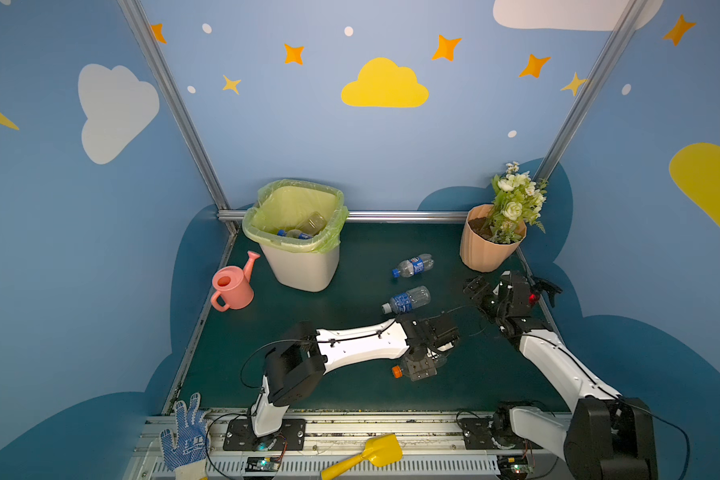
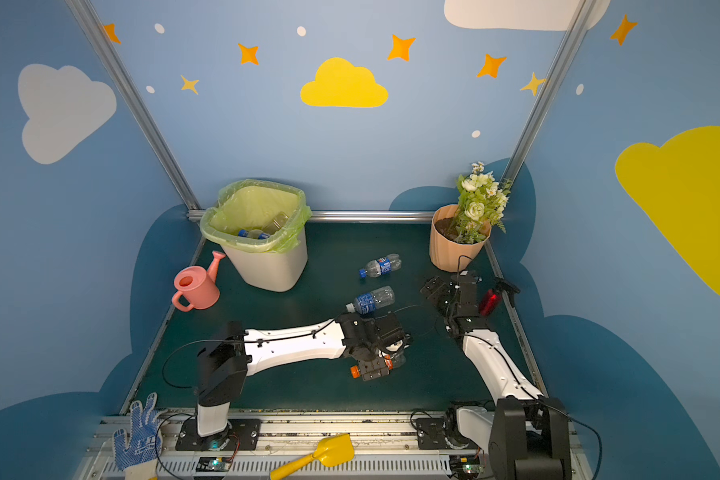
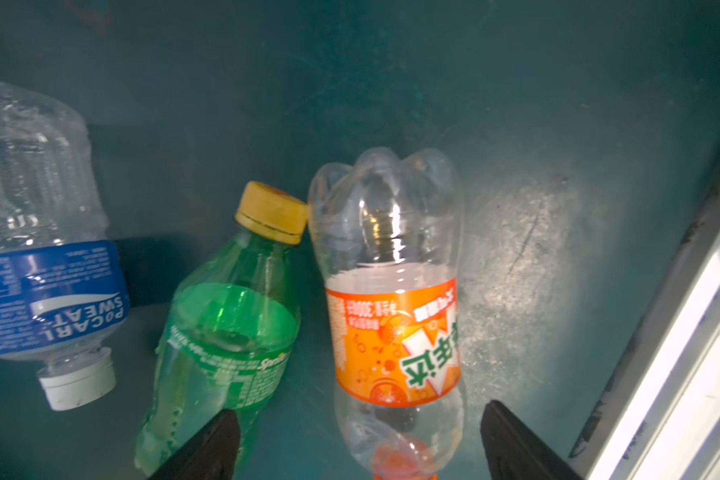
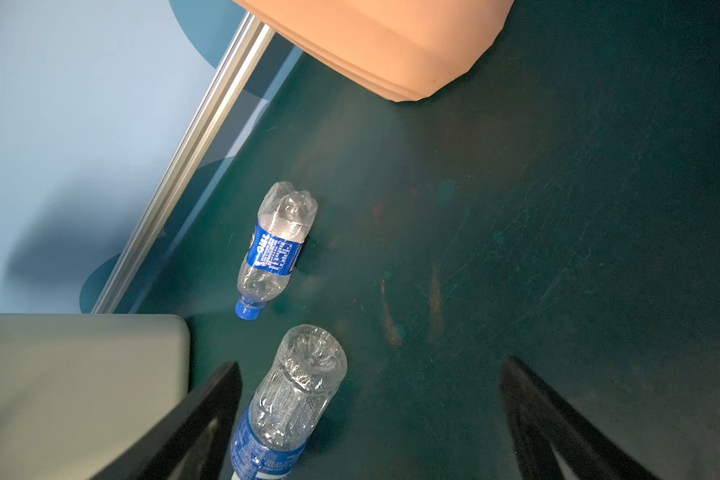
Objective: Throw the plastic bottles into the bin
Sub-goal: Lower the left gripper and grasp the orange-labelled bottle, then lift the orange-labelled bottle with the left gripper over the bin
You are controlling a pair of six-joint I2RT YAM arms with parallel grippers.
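1. The left gripper point(image 3: 360, 411) is down low over the table point(image 1: 350, 390). Its two fingers point(image 3: 213, 440) are wide open, one on each side of the orange bottle point(image 3: 391, 332). They do not seem to touch it yet.
2. The orange bottle lies flat near the front of the table. It is well away from the bin point(image 1: 304, 270), which stands at the back left.
3. So the step now is grabbing this bottle. Next, I think the fingers must close on it gently, because it looks thin and could squash or slip. Then the arm must lift it, carry it to the bin and let go over the top.
4. The green bottle point(image 3: 229, 332) lies just beside the orange one. One finger seems to sit over its end and could bump or pinch it.
5. A white-cap bottle point(image 1: 406, 300) lies farther out. A blue-cap bottle point(image 1: 413, 265) lies past that. Both wait on the table.
6. The right gripper point(image 4: 369, 363) is open too and holds nothing. It hangs near the white-cap bottle.
7. Some bottles point(image 1: 304, 228) are in the bin already.
8. A pink watering can point(image 1: 231, 286) stands beside the bin, so the arm should keep clear of it. The flowerpot point(image 1: 487, 249) and the red spray bottle point(image 2: 491, 300) are on the right and are not trash.
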